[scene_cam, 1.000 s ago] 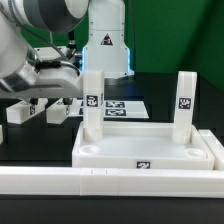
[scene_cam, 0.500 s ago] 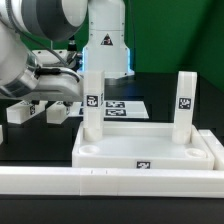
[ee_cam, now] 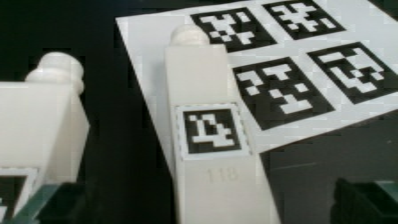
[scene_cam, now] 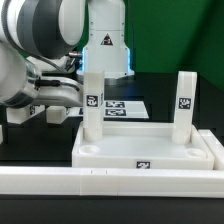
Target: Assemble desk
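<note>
The white tray-like tabletop [scene_cam: 150, 150] lies near the front. Two white legs stand upright in it, one at the exterior view's left [scene_cam: 92, 100] and one at its right [scene_cam: 185, 98]. Two loose legs [scene_cam: 18, 113] [scene_cam: 56, 112] lie on the black table under the arm. In the wrist view a tagged leg [ee_cam: 210, 120] lies lengthwise between my gripper's [ee_cam: 214, 205] dark fingertips [ee_cam: 63, 205], with a gap on each side. The gripper is open. A second leg [ee_cam: 45, 110] lies beside it. In the exterior view the gripper is mostly hidden by the arm.
The marker board [scene_cam: 122, 106] lies behind the tabletop and shows in the wrist view [ee_cam: 294, 55] beyond the legs. A long white rail [scene_cam: 110, 182] runs along the front edge. The robot base [scene_cam: 105, 45] stands at the back.
The arm has turned a little over the loose legs at the exterior view's left. The tabletop and its two upright legs have not moved.
</note>
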Controlling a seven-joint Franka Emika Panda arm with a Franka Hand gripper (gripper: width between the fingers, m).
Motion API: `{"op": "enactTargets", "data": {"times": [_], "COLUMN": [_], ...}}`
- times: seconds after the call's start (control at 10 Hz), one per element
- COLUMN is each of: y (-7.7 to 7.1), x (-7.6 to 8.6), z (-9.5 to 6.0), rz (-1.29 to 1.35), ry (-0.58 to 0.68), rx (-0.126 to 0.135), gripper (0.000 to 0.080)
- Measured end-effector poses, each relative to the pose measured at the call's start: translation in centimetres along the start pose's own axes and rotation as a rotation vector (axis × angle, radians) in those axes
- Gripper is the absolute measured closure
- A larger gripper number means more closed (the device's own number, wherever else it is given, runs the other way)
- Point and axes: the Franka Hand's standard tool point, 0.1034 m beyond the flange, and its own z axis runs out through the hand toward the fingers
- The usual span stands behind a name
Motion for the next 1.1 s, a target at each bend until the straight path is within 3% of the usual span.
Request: {"op": "enactTargets", "data": {"times": [0.9, 1.0, 1.1], "y": [-0.22, -0.15, -0.12], "x": [0.83, 0.83, 0.83], "z": [1.02, 1.02, 1.01], "rz": [0.004, 0.005, 0.006], "ry": [0.009, 0.009, 0.009], "rx": [-0.027, -0.027, -0.026], "gripper": [0.0151, 0.0268, 0.0268]}}
